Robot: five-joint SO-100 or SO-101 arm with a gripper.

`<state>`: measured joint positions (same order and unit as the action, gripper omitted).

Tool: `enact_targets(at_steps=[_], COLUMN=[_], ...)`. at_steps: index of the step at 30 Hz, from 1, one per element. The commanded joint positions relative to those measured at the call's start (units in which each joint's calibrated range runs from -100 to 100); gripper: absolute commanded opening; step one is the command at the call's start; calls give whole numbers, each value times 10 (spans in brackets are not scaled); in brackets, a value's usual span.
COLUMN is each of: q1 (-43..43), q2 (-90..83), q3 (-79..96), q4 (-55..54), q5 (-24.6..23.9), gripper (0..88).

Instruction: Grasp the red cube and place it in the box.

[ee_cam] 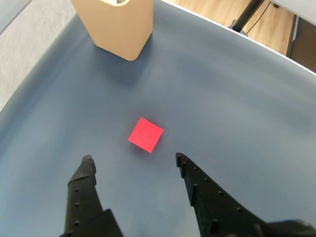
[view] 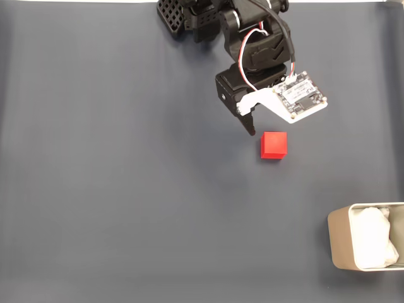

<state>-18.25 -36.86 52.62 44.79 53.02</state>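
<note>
I see black two-finger gripper [ee_cam: 133, 159] spread wide, empty, above dark mat; small red matte cube [ee_cam: 145, 135] just ahead; beige rounded box [ee_cam: 118, 29] well beyond

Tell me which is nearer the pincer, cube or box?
The red cube, just ahead of the open pincer; the box sits far beyond.

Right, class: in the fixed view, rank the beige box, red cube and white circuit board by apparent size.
1. Beige rounded box, partly cropped.
2. White circuit board, nearer the camera, so unsure.
3. Small red cube.
</note>
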Motion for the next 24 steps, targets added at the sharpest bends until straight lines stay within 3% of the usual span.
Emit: enact_targets(at_steps=[1,24], q1=[1,-3], q2=[3,50], q3=[3,51], q4=[-26,-114], q5=[6,9], gripper=[381,388])
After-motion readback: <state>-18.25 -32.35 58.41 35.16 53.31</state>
